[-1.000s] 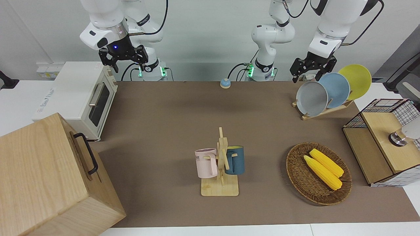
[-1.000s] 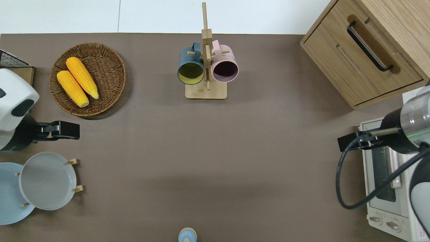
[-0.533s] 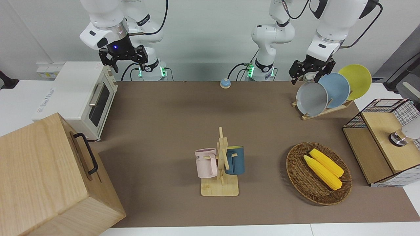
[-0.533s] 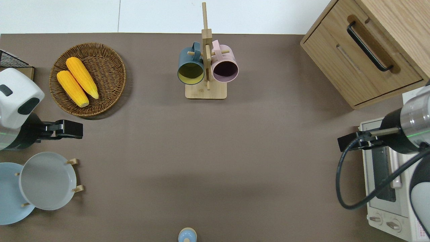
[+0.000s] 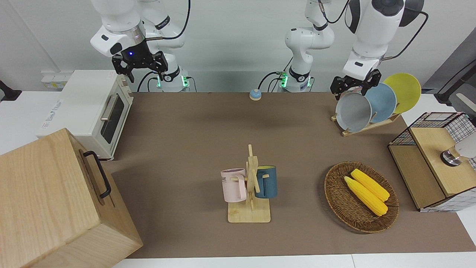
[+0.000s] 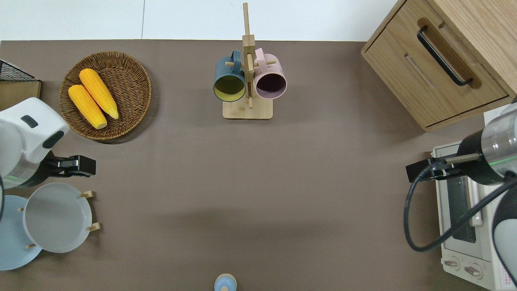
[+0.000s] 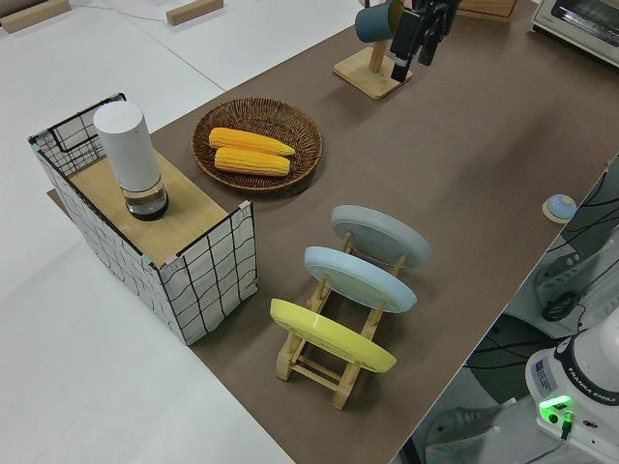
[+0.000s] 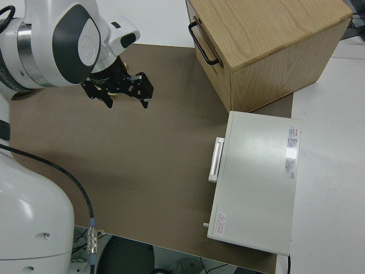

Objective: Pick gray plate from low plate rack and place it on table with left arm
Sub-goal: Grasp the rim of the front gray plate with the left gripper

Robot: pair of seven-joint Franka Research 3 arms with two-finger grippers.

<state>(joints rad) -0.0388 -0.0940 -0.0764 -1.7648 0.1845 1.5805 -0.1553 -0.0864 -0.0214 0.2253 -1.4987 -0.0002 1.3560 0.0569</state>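
While racked, gray plate [image 6: 56, 217] sits beneath left end effector [image 6: 76, 166]

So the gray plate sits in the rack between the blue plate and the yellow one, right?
Not quite. In the left side view the blue plate is the middle one; the gray plate stands at the end of the low plate rack, with the yellow plate at the opposite end.

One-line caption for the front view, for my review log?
Left gripper open just above the gray plate, which stands in the low plate rack; right arm parked.
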